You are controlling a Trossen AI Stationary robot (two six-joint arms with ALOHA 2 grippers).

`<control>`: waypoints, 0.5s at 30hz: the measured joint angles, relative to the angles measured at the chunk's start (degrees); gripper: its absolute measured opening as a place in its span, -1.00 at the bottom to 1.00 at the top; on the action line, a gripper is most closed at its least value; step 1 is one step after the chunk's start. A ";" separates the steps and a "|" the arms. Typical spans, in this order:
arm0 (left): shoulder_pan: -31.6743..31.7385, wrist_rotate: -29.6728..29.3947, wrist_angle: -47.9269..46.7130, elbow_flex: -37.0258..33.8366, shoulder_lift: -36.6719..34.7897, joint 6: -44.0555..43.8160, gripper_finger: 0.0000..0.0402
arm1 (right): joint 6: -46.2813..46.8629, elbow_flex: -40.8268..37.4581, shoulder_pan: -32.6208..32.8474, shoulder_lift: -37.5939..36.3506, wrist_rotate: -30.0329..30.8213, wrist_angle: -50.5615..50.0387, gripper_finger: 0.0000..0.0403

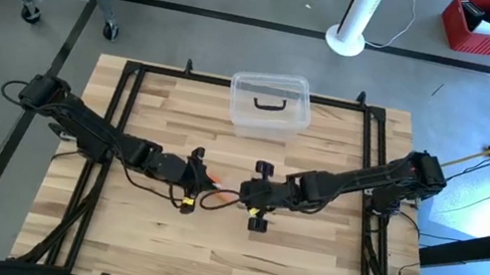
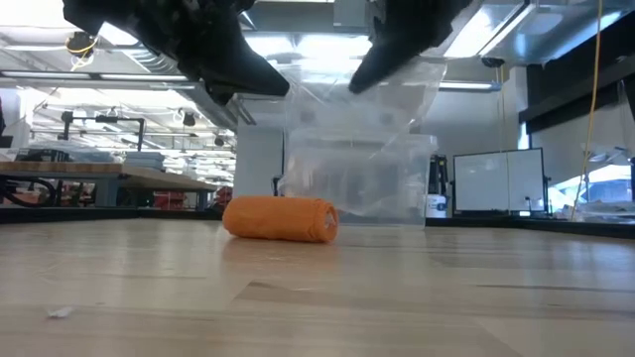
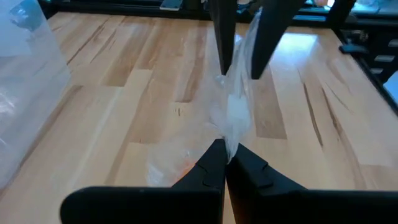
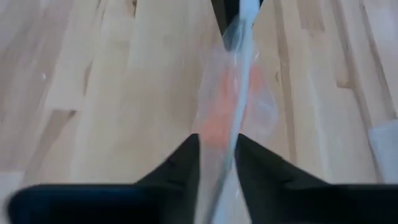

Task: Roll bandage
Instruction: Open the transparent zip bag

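Note:
The orange bandage [image 2: 281, 218] lies rolled up as a short cylinder on its side on the wooden table, below and between my two grippers. It shows through the plastic in the right wrist view [image 4: 217, 121]. A small clear plastic wrapper [image 3: 236, 106] is stretched between the grippers above the table. My left gripper [image 1: 202, 179] is shut on one end of the wrapper. My right gripper [image 1: 250, 197] faces it and is closing on the other end. My left gripper pinches one end of the clear wrapper [image 3: 229, 144] between its two fingertips, coming level from the table's left. The wrapper is lifted clear of the table and runs on to the other gripper. My right gripper is closing on the wrapper's opposite end [image 4: 225, 163] between its two fingers, coming level from the table's right. The plastic stands edge-on between the fingers and is clear of the table.
A clear plastic box with a black handle [image 1: 269, 104] stands at the table's far middle, and shows behind the bandage in the low view [image 2: 357, 178]. Black frame rails [image 1: 117, 115] run along the table's sides. Bare wood lies toward the near edge.

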 joint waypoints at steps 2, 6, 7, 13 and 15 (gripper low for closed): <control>0.00 0.00 0.36 0.00 0.00 -0.53 -0.99 | -1.53 0.00 0.00 0.00 1.13 -1.28 -0.72; 0.46 0.02 -0.31 0.00 0.00 -1.05 -0.98 | -4.07 -1.78 0.00 -0.02 4.75 -0.37 -0.95; 0.80 0.03 -0.27 0.00 0.00 -2.16 -0.96 | -4.12 -2.77 0.00 -0.02 5.16 0.51 -0.94; 2.00 0.35 -3.92 0.64 -1.71 -3.22 -0.66 | -3.65 -7.22 -0.04 -0.07 5.27 1.64 -0.97; 2.10 0.49 -8.70 2.21 -3.92 -3.03 -0.54 | -2.54 -8.30 -0.03 -0.27 5.54 1.29 -0.96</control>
